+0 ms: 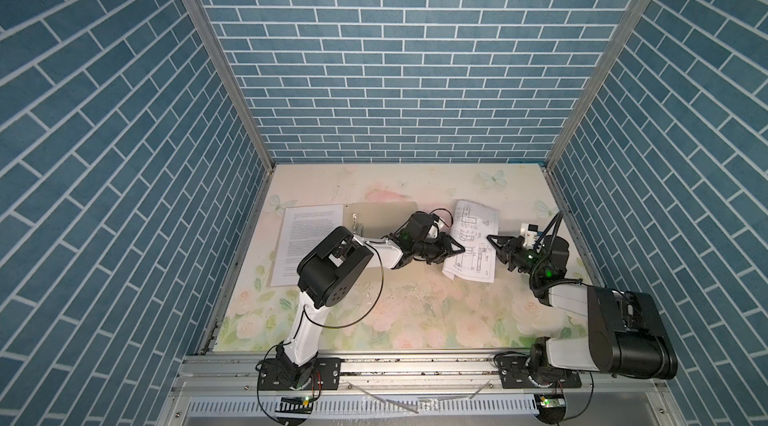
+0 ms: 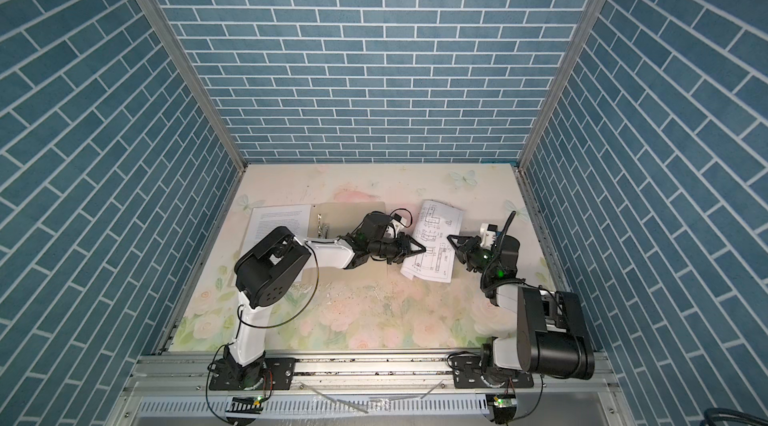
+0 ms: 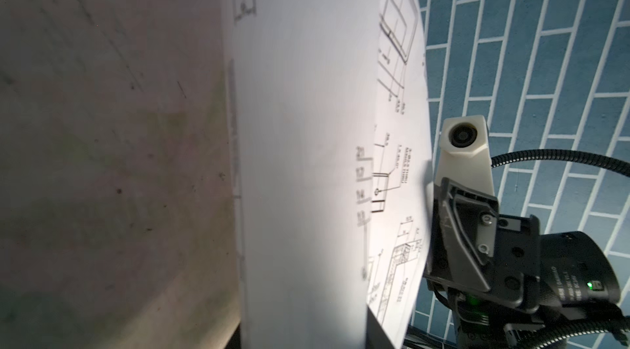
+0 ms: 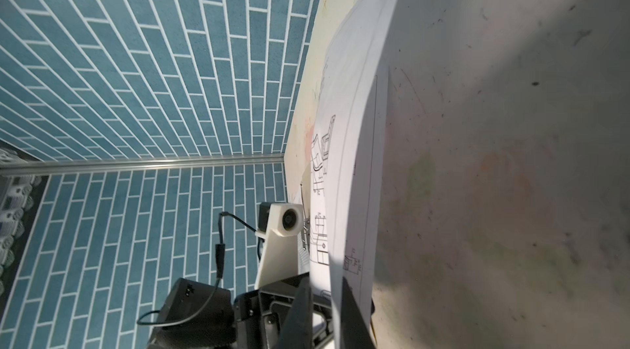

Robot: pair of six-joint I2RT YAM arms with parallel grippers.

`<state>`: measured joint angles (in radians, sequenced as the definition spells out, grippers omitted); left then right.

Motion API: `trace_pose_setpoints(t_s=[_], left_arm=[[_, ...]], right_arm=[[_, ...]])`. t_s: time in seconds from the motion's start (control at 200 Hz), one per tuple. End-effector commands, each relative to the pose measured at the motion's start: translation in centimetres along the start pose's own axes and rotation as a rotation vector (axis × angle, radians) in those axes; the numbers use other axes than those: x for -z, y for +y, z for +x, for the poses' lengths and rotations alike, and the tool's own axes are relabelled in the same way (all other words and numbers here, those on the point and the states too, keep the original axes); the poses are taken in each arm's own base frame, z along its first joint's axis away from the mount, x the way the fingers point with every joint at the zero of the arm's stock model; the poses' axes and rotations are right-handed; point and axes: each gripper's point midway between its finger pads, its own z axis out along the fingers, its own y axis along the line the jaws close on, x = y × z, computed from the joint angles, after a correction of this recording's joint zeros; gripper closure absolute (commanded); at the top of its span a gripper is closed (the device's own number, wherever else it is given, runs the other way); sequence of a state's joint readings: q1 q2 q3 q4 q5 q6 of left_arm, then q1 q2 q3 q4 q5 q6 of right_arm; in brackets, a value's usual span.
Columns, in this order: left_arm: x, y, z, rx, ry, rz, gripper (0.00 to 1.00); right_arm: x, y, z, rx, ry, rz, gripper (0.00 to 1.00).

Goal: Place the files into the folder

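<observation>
Now your left jaws open and your right jaws close on the drawing (image 1: 471,218), curled up off the tabletop (image 1: 415,311) at centre right, near the folder (image 1: 382,216).

The setting is a robot manipulation test cell of the laboratory kind. The workspace is a booth framed by aluminium profile posts (image 1: 216,58), with flat walls (image 1: 407,70) printed in a blue brick pattern and a tabletop (image 1: 415,311) covered by a printed floral sheet. The left arm (image 1: 305,328) and the right arm (image 1: 569,307) are bolted through black base plates (image 1: 328,370) to an aluminium rail (image 1: 415,365) at the front edge, above a slotted cable duct (image 1: 374,406), with exposed wiring and a white camera housing (image 3: 463,136) at an arm's wrist.
</observation>
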<state>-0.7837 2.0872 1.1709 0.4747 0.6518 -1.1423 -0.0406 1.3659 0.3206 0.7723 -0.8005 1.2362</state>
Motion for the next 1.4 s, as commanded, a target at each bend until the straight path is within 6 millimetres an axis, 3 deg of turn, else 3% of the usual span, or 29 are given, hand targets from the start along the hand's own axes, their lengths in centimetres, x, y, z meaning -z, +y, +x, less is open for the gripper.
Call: trace_pose_setpoints(t_s=[0.0,0.19,0.34,0.475,0.575,0.625,0.765,0.87,1.18,1.265,1.395], left_arm=[[0.6,-0.7,-0.2,-0.027,-0.009,0.005,0.61],[1.1,-0.8,-0.2,-0.047,-0.007,-0.010,0.50],[2.3,-0.9,-0.7,-0.070,-0.020,-0.033,0.37],[4.0,-0.8,-1.1,-0.099,-0.030,-0.078,0.24],[5.4,-0.5,-1.6,-0.111,-0.052,-0.104,0.01],[6.2,-0.3,-1.8,-0.117,-0.061,-0.118,0.00],[8.8,1.2,-2.2,-0.127,-0.092,-0.189,0.00],[10.9,1.9,-2.8,-0.134,-0.127,-0.226,0.00],[20.3,3.9,-5.5,-0.124,-0.316,-0.324,0.00],[22.6,4.5,-5.9,-0.119,-0.338,-0.351,0.00],[25.1,5.6,-6.2,-0.099,-0.375,-0.384,0.00]], right_arm=[[-0.6,1.1,0.0,0.044,0.040,0.028,0.91],[-0.7,1.4,0.2,0.089,0.062,0.111,0.99],[0.1,3.1,-0.3,0.145,0.057,0.159,1.00],[0.5,5.1,-0.7,0.206,0.057,0.206,1.00],[0.2,6.3,-0.7,0.246,0.074,0.248,1.00],[-0.3,7.0,-0.6,0.268,0.089,0.260,1.00],[-2.1,9.7,-0.8,0.309,0.108,0.255,1.00],[-4.6,12.5,-0.3,0.354,0.146,0.233,1.00],[-14.9,20.2,6.3,0.434,0.363,0.099,1.00],[-16.1,23.3,7.2,0.439,0.374,0.021,1.00],[-15.6,26.6,7.2,0.438,0.344,-0.083,1.00]])
